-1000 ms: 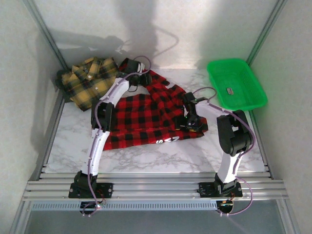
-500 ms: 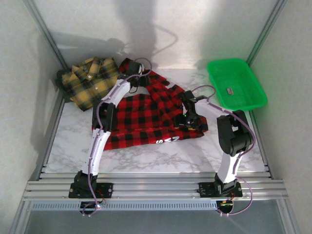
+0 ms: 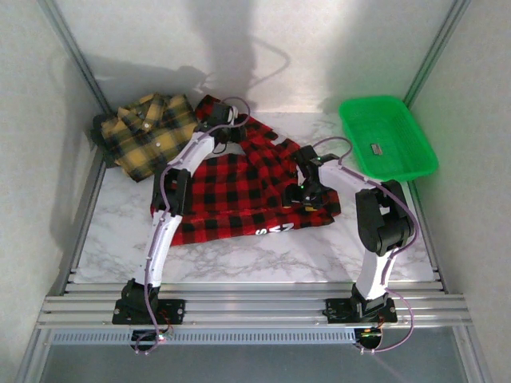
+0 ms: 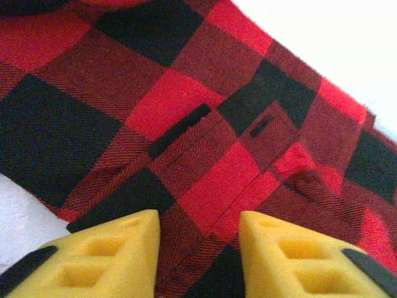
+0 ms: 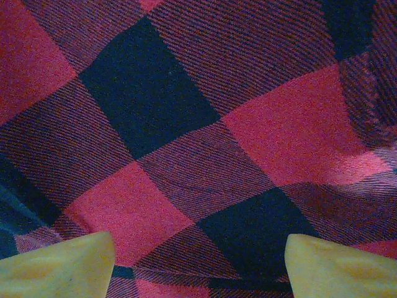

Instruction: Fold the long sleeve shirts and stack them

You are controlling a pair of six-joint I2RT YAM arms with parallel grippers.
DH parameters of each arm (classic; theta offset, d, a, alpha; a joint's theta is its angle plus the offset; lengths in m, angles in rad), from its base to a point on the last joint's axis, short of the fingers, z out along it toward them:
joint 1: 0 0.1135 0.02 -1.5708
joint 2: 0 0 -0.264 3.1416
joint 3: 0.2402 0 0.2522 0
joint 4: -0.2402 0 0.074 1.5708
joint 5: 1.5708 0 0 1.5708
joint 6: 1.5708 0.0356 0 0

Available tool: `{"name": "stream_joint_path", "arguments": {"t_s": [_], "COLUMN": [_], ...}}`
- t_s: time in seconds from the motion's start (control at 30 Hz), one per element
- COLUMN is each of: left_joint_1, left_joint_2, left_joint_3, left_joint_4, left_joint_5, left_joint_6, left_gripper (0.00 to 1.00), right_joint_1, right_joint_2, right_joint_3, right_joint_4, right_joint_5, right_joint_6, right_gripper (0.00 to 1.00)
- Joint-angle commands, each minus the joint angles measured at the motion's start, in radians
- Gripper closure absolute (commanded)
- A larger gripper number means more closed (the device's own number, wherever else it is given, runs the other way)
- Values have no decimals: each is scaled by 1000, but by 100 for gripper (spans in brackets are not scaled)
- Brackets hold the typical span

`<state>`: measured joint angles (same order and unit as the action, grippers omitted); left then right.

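**Marble top, both arms down on the red shirt**

White marble table (image 3: 120,239) is carrying the red shirt (image 3: 231,195) across its middle. It is lying rumpled, bunching up toward 12 o'clock, with white lettering (image 3: 275,230) showing at its 6 o'clock hem. The yellow shirt (image 3: 148,132) is sitting in a folded bundle at 10 o'clock, well apart from the tray (image 3: 387,136) at 2 o'clock.

The left gripper (image 4: 198,239) is hovering at the red shirt's 12 o'clock edge, jaws parted and holding nothing. The right gripper (image 5: 198,273) is sitting close over the 3 o'clock side, jaws spread wide, also empty.

To my eye, each should be pinching a single layer right at an edge. Both should then be lifting together, so the cloth is flattening rather than dragging.
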<state>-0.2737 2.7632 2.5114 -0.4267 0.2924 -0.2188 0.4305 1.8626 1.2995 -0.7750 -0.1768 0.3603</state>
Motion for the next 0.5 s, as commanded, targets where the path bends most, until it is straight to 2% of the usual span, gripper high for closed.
{"name": "stream_joint_path", "arguments": {"t_s": [0.0,0.23,0.47], "left_joint_1": [-8,-11,-30], "left_joint_2": [20,-20,-103], "left_joint_3": [21,17,2], "left_joint_4": [1,40,58], "left_joint_5": [25,38,21], "left_joint_6": [22,3,25], "left_gripper": [74,91,97], "right_joint_1": [10,13,13], "right_joint_2": [0,-14,-14], "right_joint_3": [20,-9,-13], "right_joint_4": [-23,-8,-3], "right_joint_5": [-22,-24,-7], "right_joint_6": [13,29,36], "right_gripper": [27,27,28]}}
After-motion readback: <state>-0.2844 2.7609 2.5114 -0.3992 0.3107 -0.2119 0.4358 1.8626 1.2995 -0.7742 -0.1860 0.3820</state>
